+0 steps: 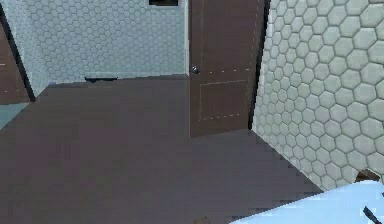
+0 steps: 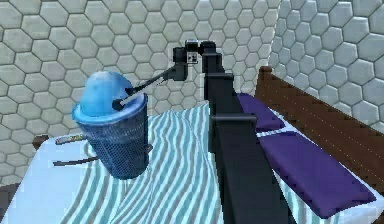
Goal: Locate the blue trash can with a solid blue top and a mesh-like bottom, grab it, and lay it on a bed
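The gripper (image 2: 128, 97) ends by the blue top of the trash can (image 2: 115, 135); whether it touches or holds it can't be told. Behind the gripper, the arm (image 2: 235, 140) covers the middle of the bed (image 2: 175, 160). Further back from it, the headboard (image 2: 320, 115) runs off the picture's edge.

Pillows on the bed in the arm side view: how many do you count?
2. Both are purple, by the headboard: the farther pillow lies just right of the arm, the nearer pillow at the view's lower right. The arm could hide more.
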### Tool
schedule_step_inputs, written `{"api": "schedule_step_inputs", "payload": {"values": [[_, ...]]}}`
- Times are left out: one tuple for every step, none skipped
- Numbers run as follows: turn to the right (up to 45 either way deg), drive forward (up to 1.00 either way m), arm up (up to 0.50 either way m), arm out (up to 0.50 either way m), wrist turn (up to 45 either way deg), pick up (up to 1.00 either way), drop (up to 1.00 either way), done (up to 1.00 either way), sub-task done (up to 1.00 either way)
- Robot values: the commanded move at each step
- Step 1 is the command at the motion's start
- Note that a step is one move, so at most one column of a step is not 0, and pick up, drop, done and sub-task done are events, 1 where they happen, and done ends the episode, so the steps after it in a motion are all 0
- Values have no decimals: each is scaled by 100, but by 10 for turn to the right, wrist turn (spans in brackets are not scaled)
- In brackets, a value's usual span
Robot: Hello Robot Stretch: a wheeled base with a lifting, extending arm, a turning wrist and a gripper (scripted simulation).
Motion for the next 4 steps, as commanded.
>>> {"api": "schedule_step_inputs", "payload": {"values": [[0,0,0,0,450,0,0,0,0],[0,0,0,0,360,0,0,0,0],[0,0,-30,0,0,0,0,0,0],[0,0,-50,0,0,0,0,0,0]]}}
